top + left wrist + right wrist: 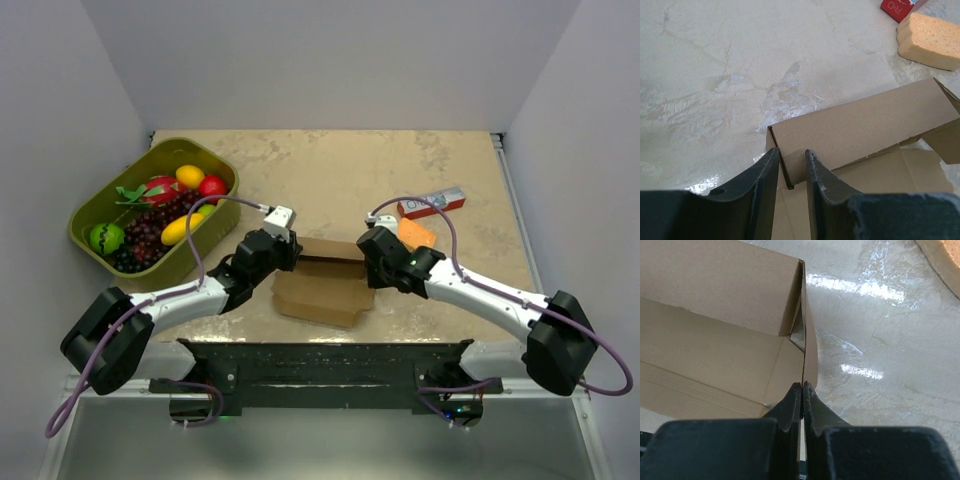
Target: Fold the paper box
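The paper box [322, 285], a plain brown unprinted cardboard blank, lies partly erected at the near middle of the beige mottled table [330, 170], just ahead of the arm bases. Its long rear wall stands upright and its base panel lies flat toward the bases. The left gripper [791, 162] is at the left end of the rear wall. Its fingers sit astride the short end wall with a narrow gap, wider than the cardboard. The right gripper [802, 390] is at the right end, fingertips pressed together on the thin edge of the end wall. Just beyond the right end lies a rectangular orange foam block [415, 235], with a narrow red-and-white printed carton [432, 203] just behind it. An olive-green oblong tray [80, 222] of assorted fruit stands well apart at the far left.
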